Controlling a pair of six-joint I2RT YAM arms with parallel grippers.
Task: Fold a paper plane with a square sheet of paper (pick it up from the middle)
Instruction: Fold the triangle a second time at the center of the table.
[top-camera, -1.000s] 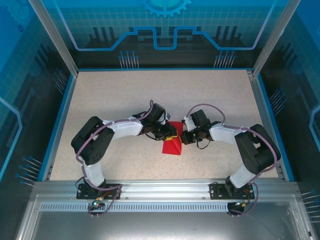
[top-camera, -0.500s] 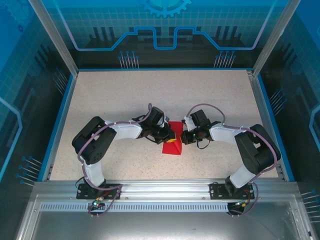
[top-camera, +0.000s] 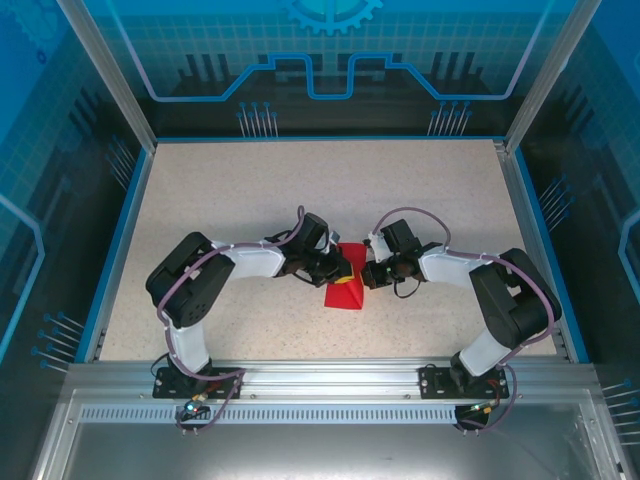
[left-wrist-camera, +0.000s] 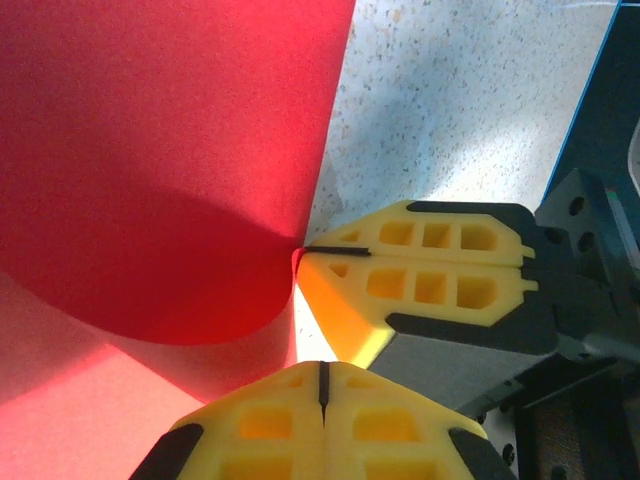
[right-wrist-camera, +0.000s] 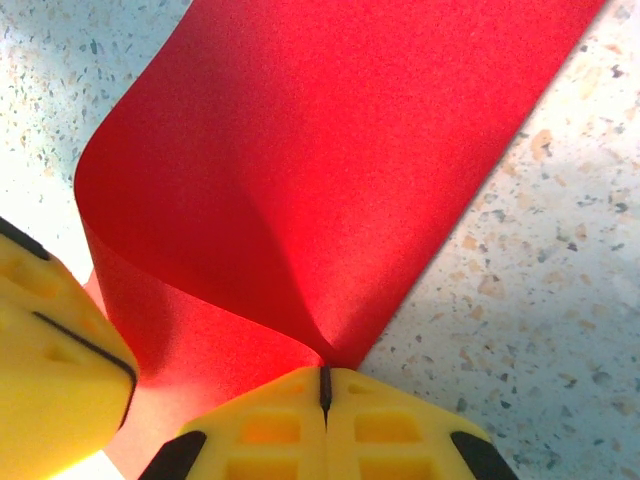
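**While Both Sets of Fingers Are Shut: Red Sheet Curled at Mid-Tabletop**

Where the two arms are bolted at the near edge, each reaches inward, so that the left fingers (top-camera: 344, 271) and the right fingers (top-camera: 369, 275) meet near the middle of the tabletop (top-camera: 230, 190).

Left fingers (left-wrist-camera: 322, 372): the yellow pads are pressed together with no gap at the seam. They sit against the lower layer of the square sheet of paper (left-wrist-camera: 160, 130). Whether any paper is nipped between them cannot be told.

Right fingers (right-wrist-camera: 325, 378): fully closed. A fold of the sheet (right-wrist-camera: 300, 180) runs down into their tips, so they pinch it.

The two sets of tips stand just beside each other at the same edge of the sheet. The sheet (top-camera: 345, 296) lies partly on the speckled surface beneath the fingers. Its gripped edge is lifted and rolled over in a loose curve.

Beyond it, the tabletop runs to a blue-framed back wall (top-camera: 330, 60).
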